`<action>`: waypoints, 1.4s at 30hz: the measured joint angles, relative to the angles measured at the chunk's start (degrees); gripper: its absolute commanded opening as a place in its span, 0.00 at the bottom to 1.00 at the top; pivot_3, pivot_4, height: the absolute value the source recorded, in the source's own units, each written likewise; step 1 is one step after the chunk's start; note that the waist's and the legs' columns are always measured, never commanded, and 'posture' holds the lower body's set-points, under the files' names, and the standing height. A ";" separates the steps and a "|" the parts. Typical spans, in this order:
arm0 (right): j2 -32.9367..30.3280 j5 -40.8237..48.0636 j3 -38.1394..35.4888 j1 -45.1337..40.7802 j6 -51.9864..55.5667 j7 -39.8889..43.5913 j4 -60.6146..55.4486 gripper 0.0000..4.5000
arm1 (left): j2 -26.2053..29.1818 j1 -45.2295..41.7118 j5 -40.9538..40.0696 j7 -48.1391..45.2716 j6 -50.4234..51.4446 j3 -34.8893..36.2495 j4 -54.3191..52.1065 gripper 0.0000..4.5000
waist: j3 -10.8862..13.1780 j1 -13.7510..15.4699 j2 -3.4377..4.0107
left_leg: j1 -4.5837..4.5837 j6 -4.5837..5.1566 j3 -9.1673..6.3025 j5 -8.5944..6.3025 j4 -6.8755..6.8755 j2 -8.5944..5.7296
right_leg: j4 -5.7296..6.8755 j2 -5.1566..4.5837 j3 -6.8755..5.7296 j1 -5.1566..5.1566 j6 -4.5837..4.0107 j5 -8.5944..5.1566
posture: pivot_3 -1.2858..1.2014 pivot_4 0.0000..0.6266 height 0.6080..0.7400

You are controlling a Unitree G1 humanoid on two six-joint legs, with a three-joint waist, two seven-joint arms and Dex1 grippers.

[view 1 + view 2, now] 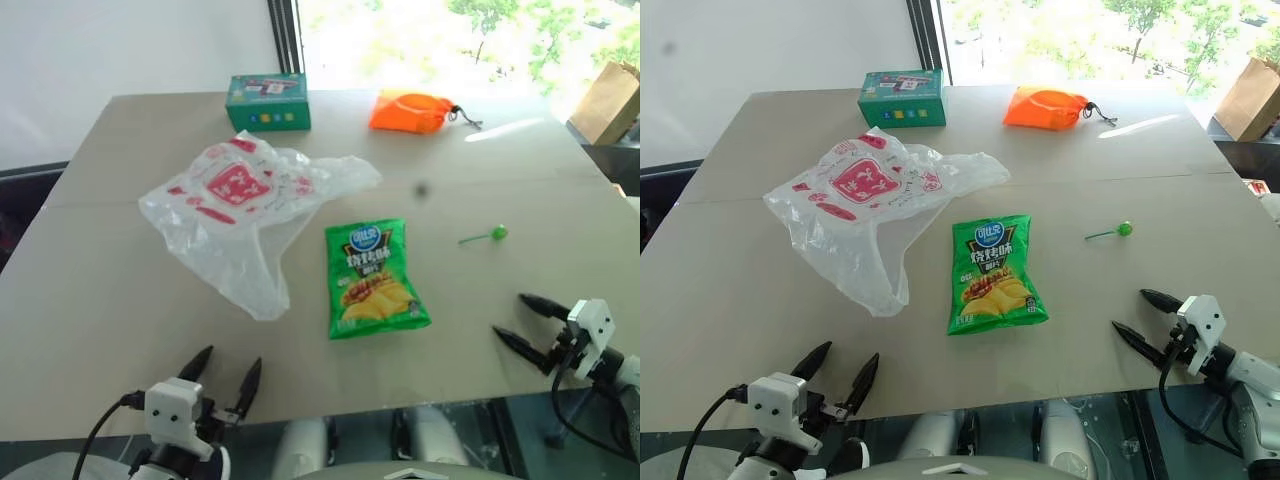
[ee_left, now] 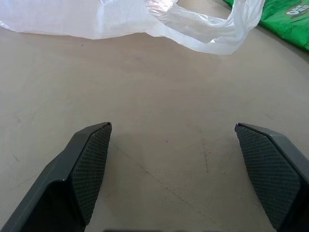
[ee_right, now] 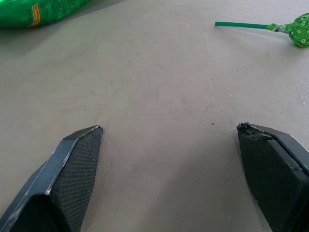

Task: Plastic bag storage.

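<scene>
Lying crumpled on the left-centre of the table (image 1: 100,280), the plastic bag (image 1: 240,215) shows its red printed logo face up — one handle loop trails toward the near edge, close to the green chip packet (image 1: 373,280) on its right. A green box (image 1: 267,102) and an orange pouch (image 1: 411,111) sit at the far side; a green lollipop (image 1: 487,235) lies to the right. The left gripper (image 1: 227,372) hovers at the near edge with fingers spread wide and empty — the right gripper (image 1: 520,318) likewise spread wide, holding nothing
</scene>
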 measured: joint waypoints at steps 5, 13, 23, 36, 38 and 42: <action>0.00 0.06 0.00 -0.05 0.09 -0.08 -0.06 1.00 | -0.01 -0.25 -0.62 -2.38 -3.56 0.00 2.46 0.97 | -0.04 -0.02 0.06 | 0.01 0.00 0.03 0.00 0.01 -0.01 | 0.01 0.01 0.02 0.00 0.00 0.00 | 0.52 0.24 1.00; -1.17 -0.39 0.01 -0.50 1.36 -0.79 0.00 1.00 | 0.45 -0.25 -1.08 -5.21 -7.29 0.00 4.84 0.97 | -0.10 -0.03 0.07 | 0.04 0.00 0.05 0.00 0.08 -0.02 | 0.06 0.02 0.05 0.03 0.00 0.01 | 0.52 0.24 1.00; -1.05 -0.38 0.02 -2.05 1.72 -0.78 1.50 1.00 | 0.39 -0.27 -0.98 -4.94 -7.12 -0.12 4.70 0.97 | -0.10 -0.05 0.07 | 0.18 0.00 0.16 0.00 0.13 -0.02 | 0.22 0.04 0.19 0.04 0.01 0.01 | 0.52 0.24 1.00; 1.51 5.83 0.11 -2.52 2.54 5.22 -3.57 1.00 | 1.10 -2.79 -0.46 -3.98 -2.94 -2.77 0.33 0.97 | -0.02 -0.01 0.10 | 0.14 0.00 0.11 0.00 0.50 0.01 | 0.56 0.04 0.19 0.03 0.01 0.01 | 0.52 0.24 1.00; 0.50 7.91 0.24 -1.40 4.24 6.93 -8.67 1.00 | 1.97 -4.79 -1.52 -4.12 -0.87 -2.78 -0.92 0.97 | -0.02 -0.01 0.10 | 0.13 0.00 0.09 0.00 0.59 0.04 | 0.60 0.04 0.18 0.03 0.01 0.01 | 0.52 0.24 1.00; -2.19 11.34 1.14 0.84 10.12 7.97 -20.06 1.00 | 3.03 -9.40 -2.25 -3.48 3.95 -2.90 -3.07 0.97 | -0.01 -0.02 0.09 | 0.11 0.00 0.05 0.00 0.64 0.04 | 0.63 0.02 0.16 0.04 0.09 0.08 | 0.52 0.24 1.00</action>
